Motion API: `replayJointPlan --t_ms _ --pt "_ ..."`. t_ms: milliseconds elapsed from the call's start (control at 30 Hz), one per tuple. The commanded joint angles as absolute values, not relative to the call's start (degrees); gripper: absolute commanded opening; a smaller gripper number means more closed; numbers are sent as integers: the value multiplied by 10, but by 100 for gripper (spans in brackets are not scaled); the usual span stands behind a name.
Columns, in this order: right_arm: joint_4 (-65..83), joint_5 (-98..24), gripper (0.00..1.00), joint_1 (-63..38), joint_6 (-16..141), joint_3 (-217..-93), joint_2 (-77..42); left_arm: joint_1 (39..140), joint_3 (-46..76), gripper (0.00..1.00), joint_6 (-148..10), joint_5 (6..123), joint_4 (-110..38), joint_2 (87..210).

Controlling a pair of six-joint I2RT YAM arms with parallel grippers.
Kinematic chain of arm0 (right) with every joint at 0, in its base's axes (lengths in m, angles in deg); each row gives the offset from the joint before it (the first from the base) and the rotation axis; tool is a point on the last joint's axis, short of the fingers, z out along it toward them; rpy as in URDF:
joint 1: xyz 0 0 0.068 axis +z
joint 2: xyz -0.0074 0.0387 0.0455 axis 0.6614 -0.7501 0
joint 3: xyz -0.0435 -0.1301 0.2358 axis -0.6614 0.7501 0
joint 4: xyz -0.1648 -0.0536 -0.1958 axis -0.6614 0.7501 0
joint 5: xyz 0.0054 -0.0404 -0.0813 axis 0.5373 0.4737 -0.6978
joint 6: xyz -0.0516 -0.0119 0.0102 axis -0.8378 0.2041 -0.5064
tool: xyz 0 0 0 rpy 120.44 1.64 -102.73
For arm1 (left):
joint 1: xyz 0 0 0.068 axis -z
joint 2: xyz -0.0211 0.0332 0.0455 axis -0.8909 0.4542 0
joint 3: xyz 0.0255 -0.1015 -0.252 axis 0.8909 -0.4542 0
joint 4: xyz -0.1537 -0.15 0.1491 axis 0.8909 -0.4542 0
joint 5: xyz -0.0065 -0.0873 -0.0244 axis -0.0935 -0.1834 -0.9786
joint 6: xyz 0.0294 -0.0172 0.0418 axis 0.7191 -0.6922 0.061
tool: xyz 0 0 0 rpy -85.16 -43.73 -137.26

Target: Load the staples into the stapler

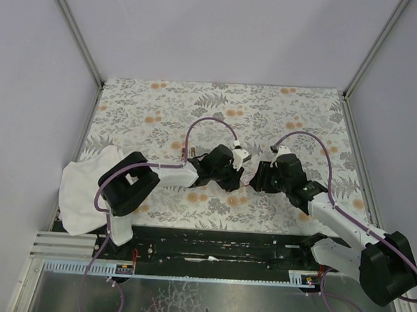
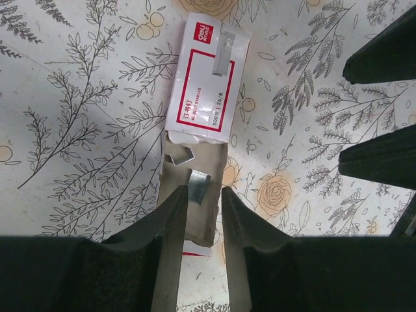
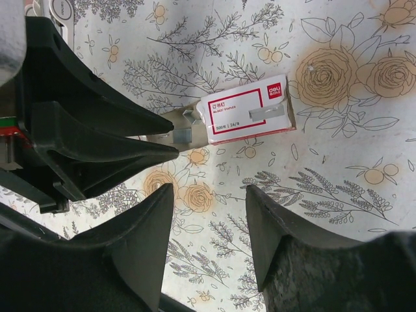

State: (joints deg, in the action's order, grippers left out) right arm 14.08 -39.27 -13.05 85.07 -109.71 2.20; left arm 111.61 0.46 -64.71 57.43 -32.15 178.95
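Black arms [image 1: 131,183], white links [image 1: 341,220] — purple cables [image 1: 212,120]

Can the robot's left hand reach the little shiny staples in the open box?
Probably yes. The open left hand has a finger either side of the small silver staple strip in the tan cardboard tray, and nothing covers it.

Top external looks down from high behind; both wrist views share the staple box [image 2: 207,78] close below.

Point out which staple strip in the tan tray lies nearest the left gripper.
The grey strip just ahead of the left gripper; the other strip lies by the mouth of the red-and-white cardboard box.
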Motion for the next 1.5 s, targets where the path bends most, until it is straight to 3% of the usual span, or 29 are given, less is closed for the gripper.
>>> replayJointPlan --t_ms 0,1467 --pt "123 -379 55 -136 854 -1096 26 1124 15 27 -619 598 -310 1796" --pt "123 -376 55 -144 855 -1080 47 1162 2 22 -576 683 -333 1816"
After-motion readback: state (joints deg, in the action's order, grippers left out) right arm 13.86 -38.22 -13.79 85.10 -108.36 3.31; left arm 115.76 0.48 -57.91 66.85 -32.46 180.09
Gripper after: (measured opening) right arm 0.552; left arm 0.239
